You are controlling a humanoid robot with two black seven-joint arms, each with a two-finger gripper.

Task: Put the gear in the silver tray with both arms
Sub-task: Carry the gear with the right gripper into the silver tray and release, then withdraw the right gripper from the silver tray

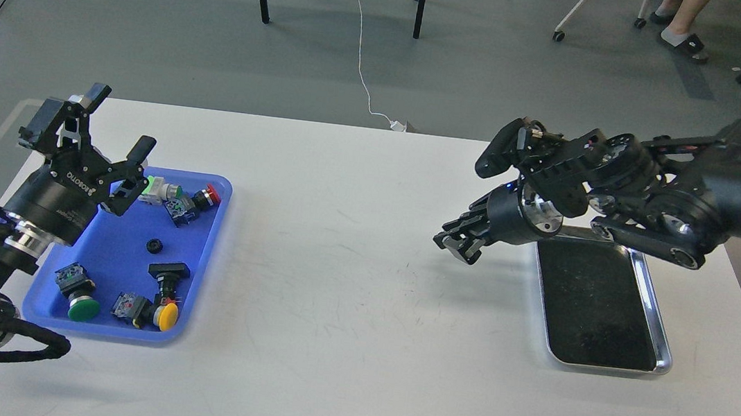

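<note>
With its 2 fingers spread wide and empty, the left gripper (121,118) hovered over the blue tray (208,254), best lowered squarely onto the gear (154,246) near its centre; the silver tray (664,346) waited at the table's right edge, the right gripper's (459,242) state unreadable.

White bench (347,289), blue tray (199,272) of push buttons at left with small black gear (153,246) inside, left gripper (121,122) spread wide above it, silver tray (664,353) at right, right gripper (458,242) just beside its far-left corner, fingers indistinct

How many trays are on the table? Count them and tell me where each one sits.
2. The blue tray sits at the left, the silver tray at the right. No other shows.
</note>
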